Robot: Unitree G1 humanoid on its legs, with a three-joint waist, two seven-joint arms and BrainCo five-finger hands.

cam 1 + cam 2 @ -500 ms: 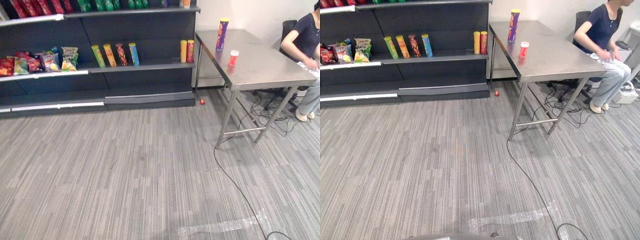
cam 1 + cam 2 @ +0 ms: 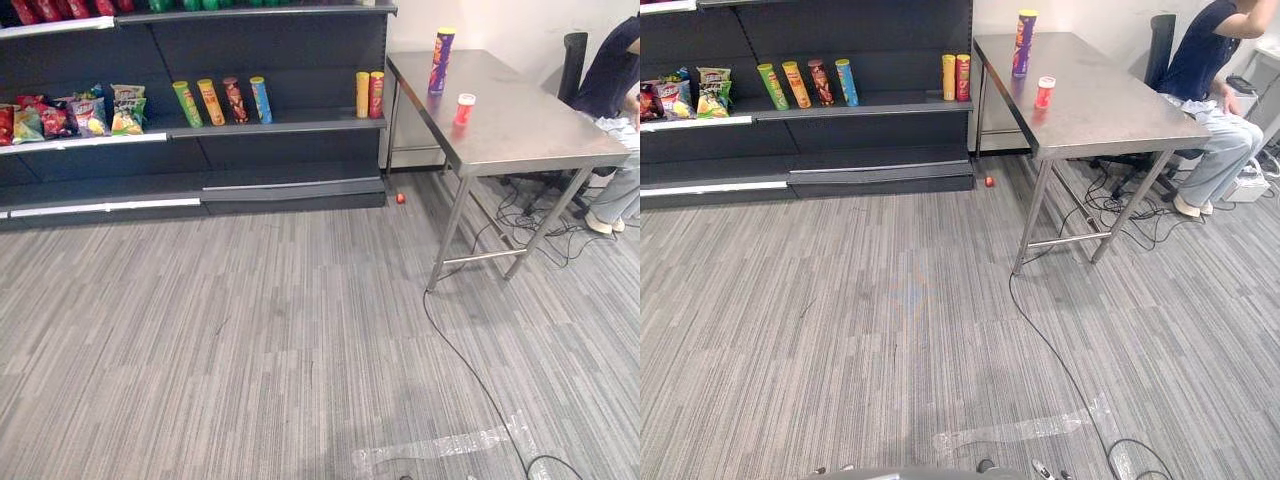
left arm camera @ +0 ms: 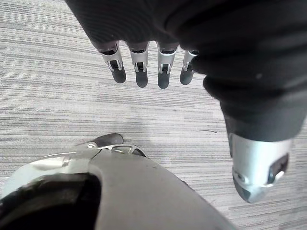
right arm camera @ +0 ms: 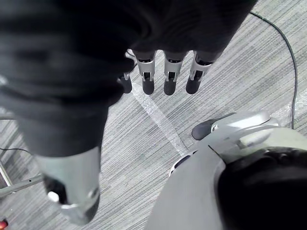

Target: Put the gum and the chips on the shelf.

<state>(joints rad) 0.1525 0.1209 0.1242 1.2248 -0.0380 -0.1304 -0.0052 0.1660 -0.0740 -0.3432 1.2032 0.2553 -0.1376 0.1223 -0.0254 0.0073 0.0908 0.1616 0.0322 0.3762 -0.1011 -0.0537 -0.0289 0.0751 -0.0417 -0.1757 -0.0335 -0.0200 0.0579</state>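
The chips are a tall purple can (image 2: 441,61) that stands upright on the far part of a metal table (image 2: 520,120), near its edge on the side of the shelf. The gum is a small red bottle with a white lid (image 2: 464,108). It stands upright on the same table, a little nearer to the robot than the can and apart from it. Neither of them is on the shelf yet.

The left hand (image 3: 139,62) hangs above the grey carpet (image 2: 250,330). Its fingers are straight and spread a little, and they hold nothing. The right hand (image 4: 170,72) hangs in the same way above the carpet, with straight fingers and nothing in them. Both hands are far from the table.

The dark shelf (image 2: 270,127) stands to the left of the table, against the wall. On its middle board there is a row of four leaning cans (image 2: 222,101), green, yellow, brown-red and blue. At the end beside the table a yellow and a red can (image 2: 369,95) stand upright close together. Snack bags (image 2: 70,113) lie on the same board at the left.

A small red thing (image 2: 401,198) lies on the carpet between the shelf and the table leg; I cannot tell what it is. A strip of clear tape (image 2: 440,450) is stuck on the carpet near the robot. A person (image 2: 1210,70) sits on a dark chair (image 2: 1160,50) behind the table.
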